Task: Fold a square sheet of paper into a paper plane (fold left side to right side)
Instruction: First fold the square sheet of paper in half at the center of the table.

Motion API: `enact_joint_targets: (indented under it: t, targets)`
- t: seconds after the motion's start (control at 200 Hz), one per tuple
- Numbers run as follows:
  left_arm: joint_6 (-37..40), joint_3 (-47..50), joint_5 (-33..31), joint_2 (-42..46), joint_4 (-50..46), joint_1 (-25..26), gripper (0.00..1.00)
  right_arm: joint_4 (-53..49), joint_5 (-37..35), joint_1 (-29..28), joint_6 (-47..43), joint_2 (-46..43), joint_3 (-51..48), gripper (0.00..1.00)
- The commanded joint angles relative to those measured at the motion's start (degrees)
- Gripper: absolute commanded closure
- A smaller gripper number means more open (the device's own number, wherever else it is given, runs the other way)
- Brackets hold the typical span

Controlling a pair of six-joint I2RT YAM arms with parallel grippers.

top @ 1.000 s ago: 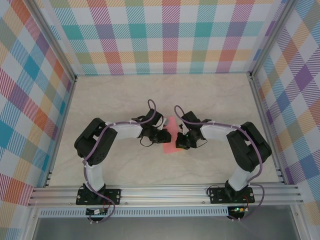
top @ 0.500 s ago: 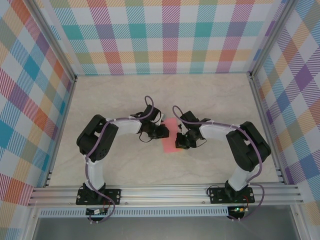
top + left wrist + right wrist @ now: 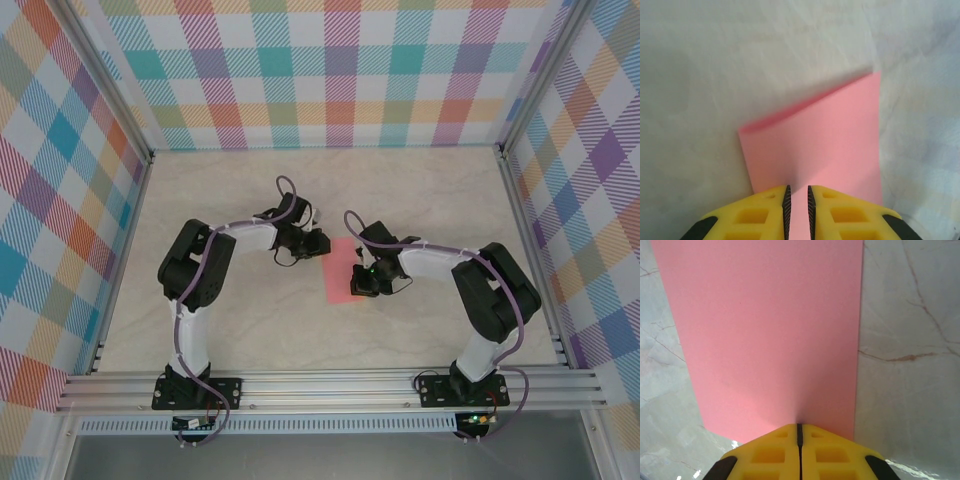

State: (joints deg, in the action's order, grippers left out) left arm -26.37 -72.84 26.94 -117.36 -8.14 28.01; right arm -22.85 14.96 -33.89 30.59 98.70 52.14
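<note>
Salmon-pink sheet of paper [image 3: 342, 270] lies folded flat on the tabletop [image 3: 250, 200], directly ahead of both claws. Right claw [image 3: 799, 426], pressed together, rests on its edge. Left claw [image 3: 797, 189], narrowly parted, is at its far-left corner.

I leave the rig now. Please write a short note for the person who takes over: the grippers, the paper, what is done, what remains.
Left gripper: open by a narrow gap, at the far left corner of the square sheet of paper; no grip that I can see.
Right gripper: shut, closed tips down at the paper's right edge.
Paper: flat on the table between the arms, a narrow rectangle.
Done: the left-to-right fold appears made.
Left: perhaps press the crease; no nose or wing folds yet, so no plane shape.
</note>
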Motion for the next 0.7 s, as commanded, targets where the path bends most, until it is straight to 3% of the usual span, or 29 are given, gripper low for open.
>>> enact_joint_targets:
  t: [0.0, 0.45, 0.695]
  targets:
    - [-0.4, -3.9, -2.4, -2.4, -1.8, -1.4, 0.8, -7.3, -6.4, 0.0, -1.2, 2.8, -2.1, 0.94]
    - [1.6, -6.9, -2.7, -6.9, -2.5, -4.7, 0.81, -7.6, -6.5, -0.1, -1.3, 2.3, -2.2, 0.94]
    - [5.4, -10.6, -0.7, -3.9, -4.8, -7.3, 0.77, -7.5, -6.3, 0.0, -1.1, 2.4, -2.0, 0.94]
